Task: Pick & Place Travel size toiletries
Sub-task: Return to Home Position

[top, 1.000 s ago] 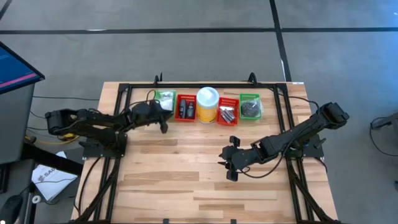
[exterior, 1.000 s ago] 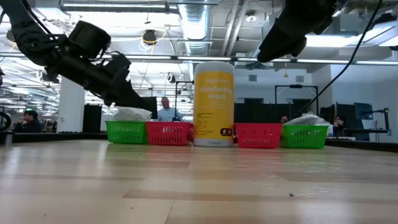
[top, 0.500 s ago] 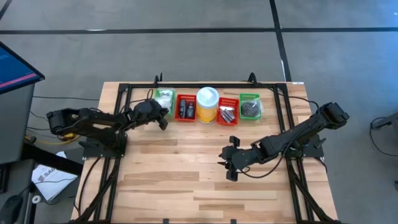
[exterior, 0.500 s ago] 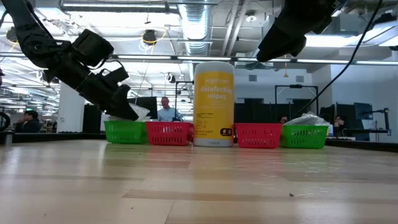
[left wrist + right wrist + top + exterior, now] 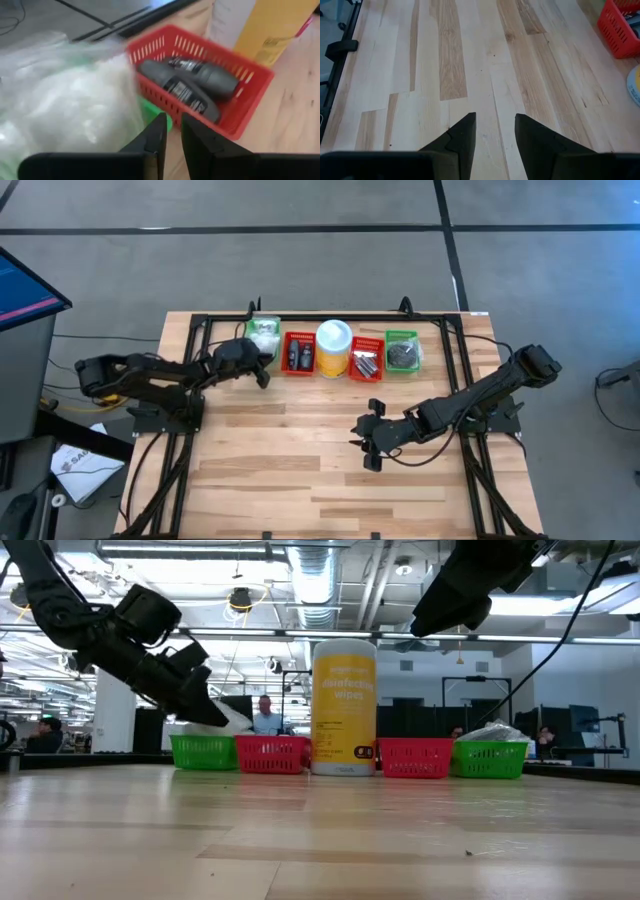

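Observation:
Along the table's far edge stand four mesh baskets. A green basket (image 5: 262,338) holds white fluffy bundles in clear wrap (image 5: 60,100). A red basket (image 5: 299,352) holds dark grey tubes (image 5: 185,85). Another red basket (image 5: 364,364) holds silvery-grey bits, and a green basket (image 5: 402,352) holds dark discs. My left gripper (image 5: 262,376) hangs slightly open at the near side of the left green basket (image 5: 204,751), its tips (image 5: 173,131) above the gap between that basket and the red one. My right gripper (image 5: 366,438) waits open over the bare table middle.
A yellow canister with a white lid (image 5: 334,345) stands between the two red baskets. A black frame (image 5: 330,317) runs along the far edge and down both sides. The near half of the wooden table (image 5: 445,60) lies bare under my right gripper. People show in the room behind.
My left gripper dipped down toward the green basket of white bundles, tipping its fingers lower, then came up a little. It stays slightly open. The baskets have kept their places.

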